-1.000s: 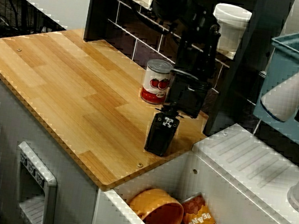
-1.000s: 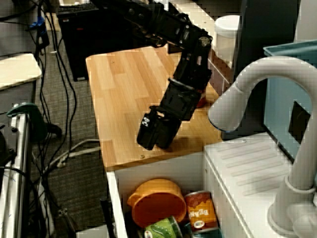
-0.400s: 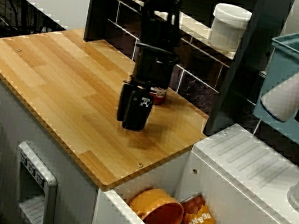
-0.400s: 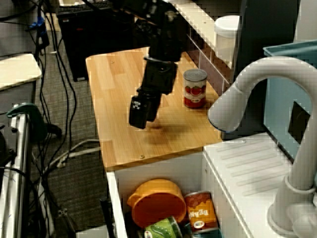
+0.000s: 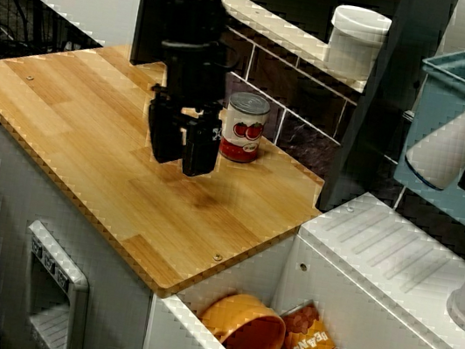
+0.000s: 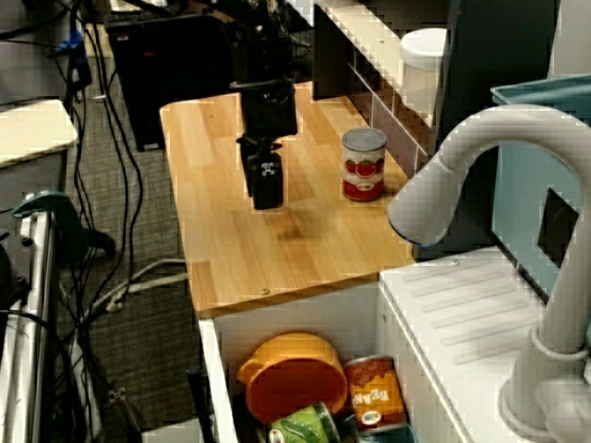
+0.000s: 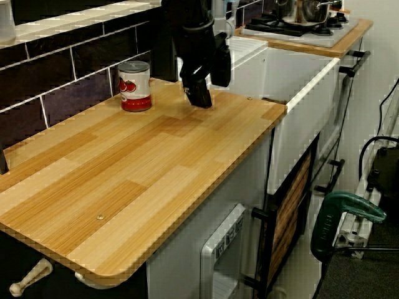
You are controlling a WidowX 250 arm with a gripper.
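Black gripper [image 5: 180,156], red-and-white tomato-print can [image 5: 243,128], pale striped wood-grain counter [image 5: 82,120], orange bowl [image 5: 242,325], dark tiles [image 5: 310,88].

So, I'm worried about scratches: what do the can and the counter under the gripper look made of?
The can looks like metal, going by its shiny silver rim, with a glossy red-and-white label, probably paper. The counter looks like wood or wood-look laminate: plank grain, soft sheen.

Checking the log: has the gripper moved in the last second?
Yes. The gripper moved away from the sink.
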